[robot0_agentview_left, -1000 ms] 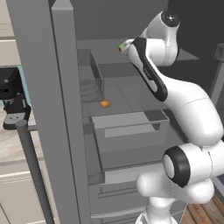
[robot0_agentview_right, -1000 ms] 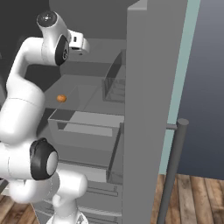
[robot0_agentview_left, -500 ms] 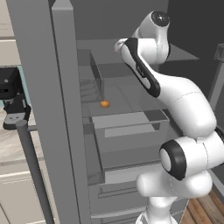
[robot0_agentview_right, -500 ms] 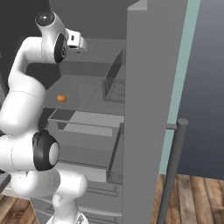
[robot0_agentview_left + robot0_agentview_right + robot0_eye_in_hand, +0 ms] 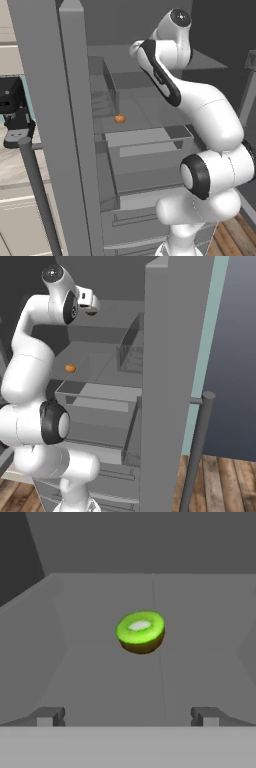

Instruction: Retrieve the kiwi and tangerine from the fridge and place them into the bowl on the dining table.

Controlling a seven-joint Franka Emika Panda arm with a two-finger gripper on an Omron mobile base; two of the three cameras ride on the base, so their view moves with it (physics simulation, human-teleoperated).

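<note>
While the kiwi (image 5: 140,632) sits ahead of my wide-open tool (image 5: 128,716), I line up for the pick inside the fridge (image 5: 75,130).

Cut face up, the kiwi lies alone on a grey upper shelf (image 5: 100,677), centred between my two spread fingertips (image 5: 50,716) and clear of both; nothing is gripped. To do this well, I judge I should advance straight along the shelf, keep the fruit centred, stay low enough to catch its rounded brown underside rather than the flat green top, and close only once both fingertips flank it. Small and round below, it may roll if nudged. One shelf down, the tangerine (image 5: 119,118) rests near a clear door bin (image 5: 107,92) that looks empty, just behind a clear drawer (image 5: 95,406) in which I can make out no contents.
</note>
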